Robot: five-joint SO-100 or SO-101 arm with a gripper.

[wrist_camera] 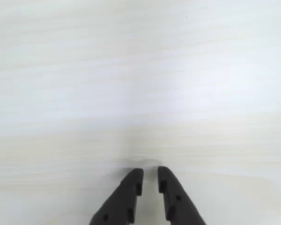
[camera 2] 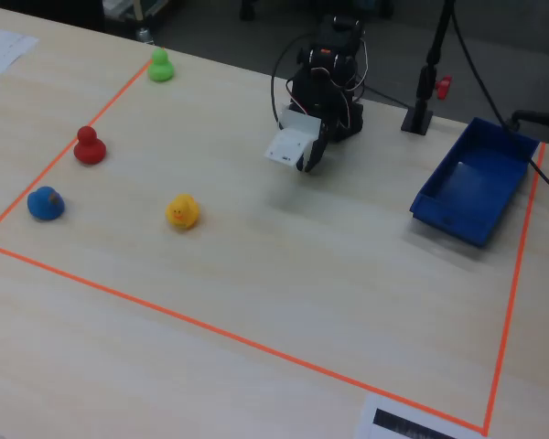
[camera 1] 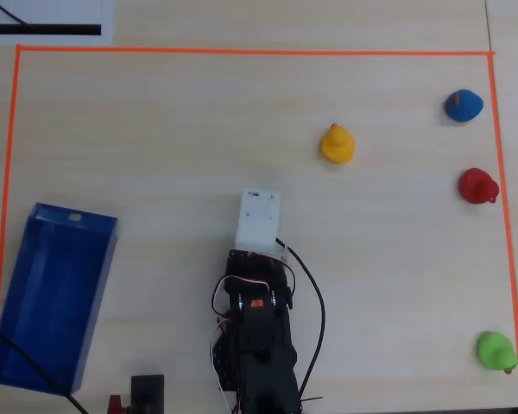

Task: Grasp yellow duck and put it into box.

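The yellow duck (camera 1: 337, 144) (camera 2: 182, 211) stands upright on the pale wood table, alone and well away from the arm. The blue box (camera 1: 56, 293) (camera 2: 476, 183) lies empty at the opposite side of the taped area. My gripper (wrist_camera: 150, 172) (camera 2: 309, 163) hangs low over bare table just in front of the arm's base, between duck and box. Its black fingers (wrist_camera: 131, 187) stand almost together with only a thin slit and nothing held. In the overhead view the white wrist camera housing (camera 1: 259, 220) hides the fingers.
A blue duck (camera 1: 463, 105) (camera 2: 45, 203), a red duck (camera 1: 477, 185) (camera 2: 89, 145) and a green duck (camera 1: 495, 350) (camera 2: 160, 66) stand along one edge. Orange tape (camera 1: 242, 52) frames the work area. A black stand (camera 2: 421, 114) and cables sit beside the arm base.
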